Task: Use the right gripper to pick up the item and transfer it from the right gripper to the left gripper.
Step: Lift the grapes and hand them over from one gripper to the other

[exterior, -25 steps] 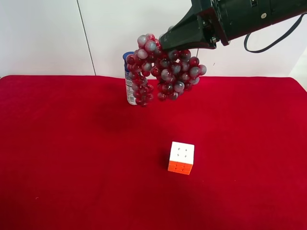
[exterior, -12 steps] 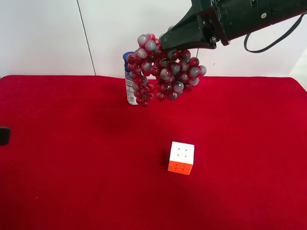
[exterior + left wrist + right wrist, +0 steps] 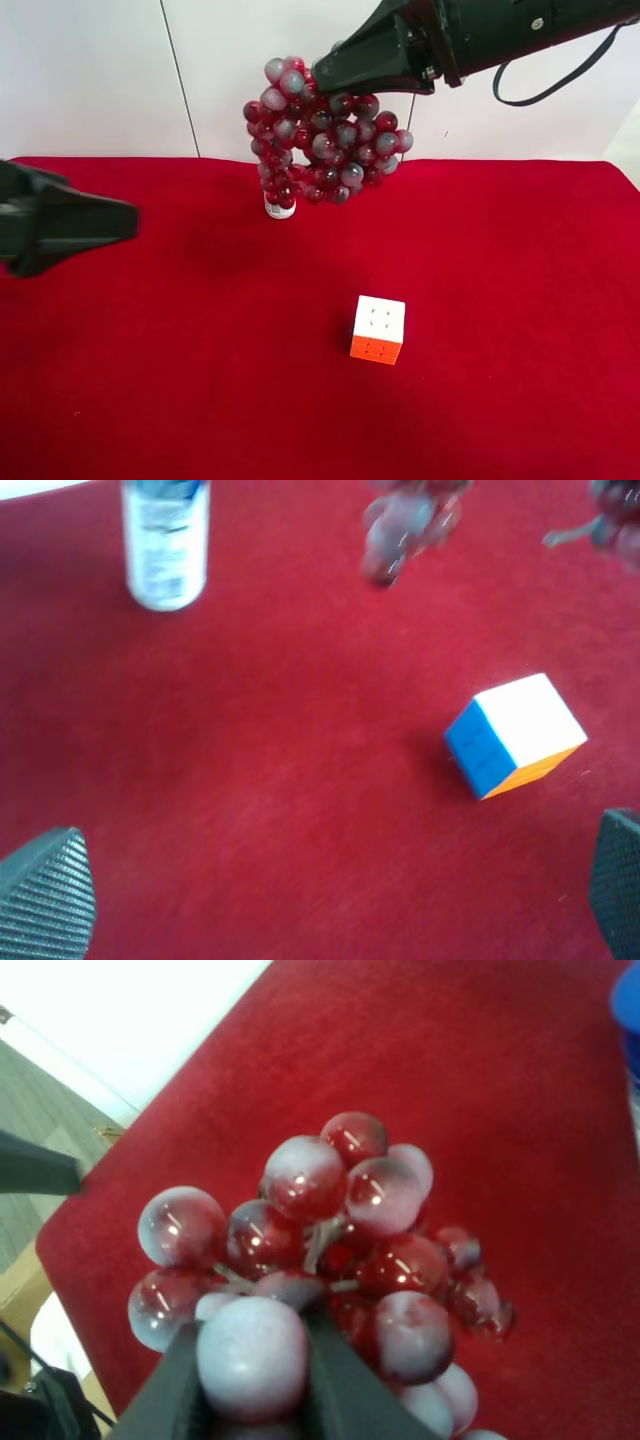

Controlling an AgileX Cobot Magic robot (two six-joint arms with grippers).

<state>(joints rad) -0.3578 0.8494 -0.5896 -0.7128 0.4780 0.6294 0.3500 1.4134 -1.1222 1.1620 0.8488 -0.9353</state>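
Observation:
The item, a bunch of glossy dark-red and greyish-white grapes [image 3: 320, 135], hangs in the air above the far side of the red table, held by the right gripper [image 3: 335, 75] on the arm at the exterior high view's right. In the right wrist view the jaws are shut on grapes [image 3: 300, 1250] at the top of the bunch. The left gripper [image 3: 125, 220] reaches in from the exterior high view's left edge, well apart from the bunch. In the left wrist view its fingertips [image 3: 45, 890] stand wide apart and empty; blurred grapes [image 3: 405, 520] show at the edge.
A white-and-orange puzzle cube [image 3: 378, 329] sits on the red tablecloth [image 3: 200, 380], also seen in the left wrist view [image 3: 512, 735]. A white bottle [image 3: 163, 540] stands behind the bunch, its base [image 3: 276, 208] showing below the grapes.
The right gripper has carried the grapes slightly left and up. The left gripper has come into the exterior high view from the left edge.

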